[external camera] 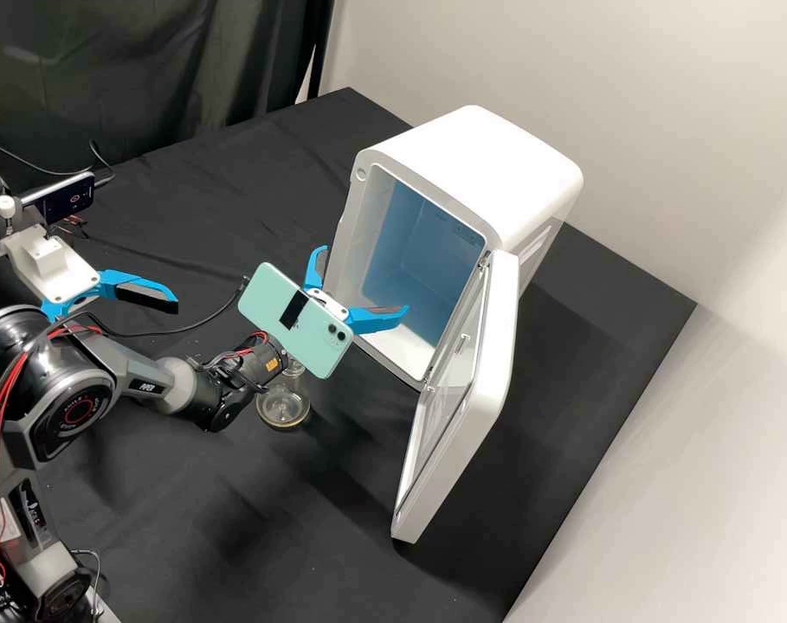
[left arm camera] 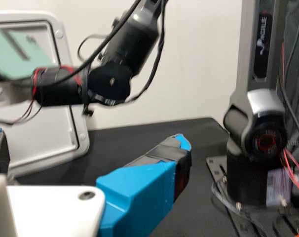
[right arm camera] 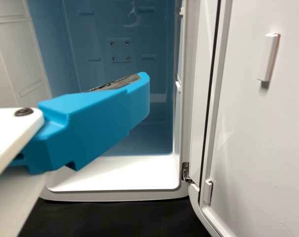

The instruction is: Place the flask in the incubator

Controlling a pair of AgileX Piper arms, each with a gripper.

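Observation:
The white incubator (external camera: pixel 497 173) stands at the back right of the bench with its blue inside (right arm camera: pixel 120 54) showing and its door (external camera: pixel 462 389) swung wide. My right gripper (external camera: pixel 350 292) hovers open just in front of the opening, nothing between its blue fingers (right arm camera: pixel 100 118). A clear glass flask (external camera: pixel 282 408) stands on the black bench under the right arm's wrist, its neck hidden by the arm. My left gripper (external camera: pixel 107 303) hangs open and empty at the far left, well away from the flask.
A mint-green phone (external camera: pixel 293 320) is mounted on the right wrist. Another phone (external camera: pixel 68 197) is mounted on the left wrist, and cables lie at the back left. The right arm's base (left arm camera: pixel 258 148) stands near the left gripper. The bench edge (external camera: pixel 601 450) runs close behind the open door.

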